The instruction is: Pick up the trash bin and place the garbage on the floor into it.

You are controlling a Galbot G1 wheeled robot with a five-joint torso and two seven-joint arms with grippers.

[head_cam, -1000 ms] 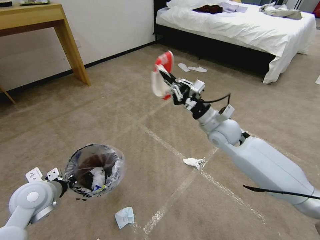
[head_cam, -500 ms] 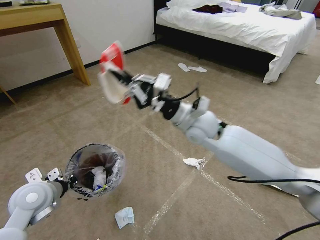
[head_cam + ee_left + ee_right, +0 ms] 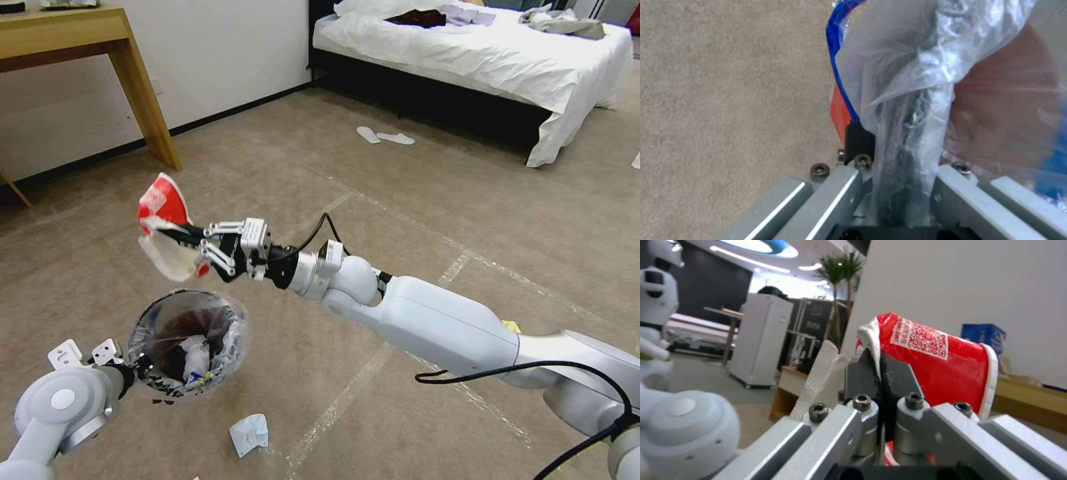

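The trash bin (image 3: 996, 100) is wholly in the head view, its plastic bag (image 3: 907, 83) partly hiding the left gripper's fingers.

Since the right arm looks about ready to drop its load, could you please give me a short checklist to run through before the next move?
1. Right gripper shut on the red-and-white cup: ok; the right wrist view shows its rim pinched between the fingers.
2. Left gripper shut on the trash bin: ok; the left wrist view shows the bagged rim between the fingers.
3. Bin mouth facing up and open: ok.
4. Cup directly over the bin mouth: cannot tell; in the head view it sits just beyond the far rim.
5. Room left in the bin: ok; only a little litter at the bottom.
6. Floor cleared: not ok; pale blue crumpled paper or tissue remains.
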